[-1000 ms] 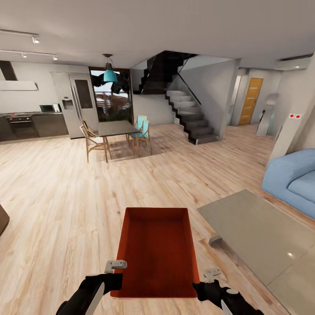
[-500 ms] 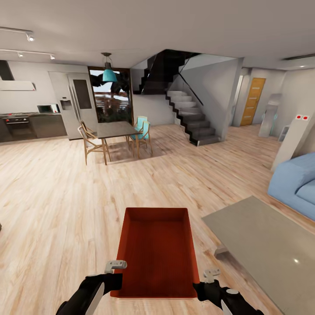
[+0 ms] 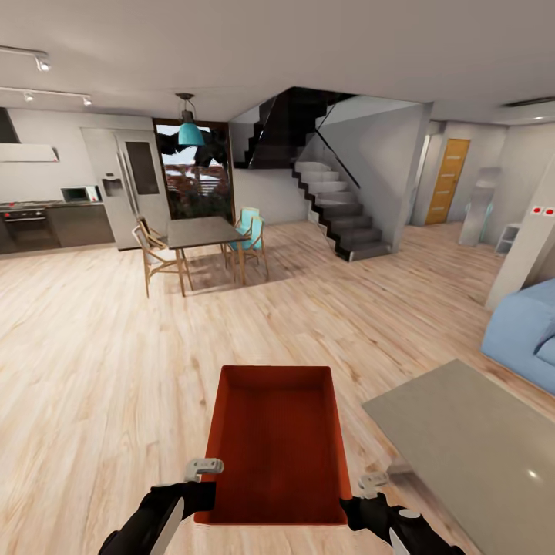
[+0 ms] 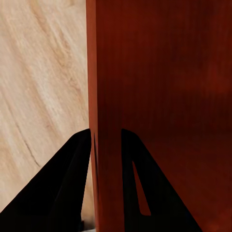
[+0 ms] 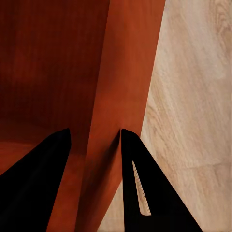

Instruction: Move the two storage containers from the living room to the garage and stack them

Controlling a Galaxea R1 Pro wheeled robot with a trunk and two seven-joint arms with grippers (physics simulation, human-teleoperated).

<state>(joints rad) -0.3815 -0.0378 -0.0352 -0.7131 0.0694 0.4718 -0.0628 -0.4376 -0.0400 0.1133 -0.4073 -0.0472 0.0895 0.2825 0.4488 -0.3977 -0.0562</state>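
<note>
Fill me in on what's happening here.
The robot is carrying one orange-red storage container out in front of it with both arms. The left gripper is clamped over one side wall and the right gripper over the opposite wall. It is in the living room, above light wood plank flooring, with a grey coffee table and blue sofa to its right. Ahead are a dining table and staircase.

no readable text, labels, brands, numbers or signs on anything in view
</note>
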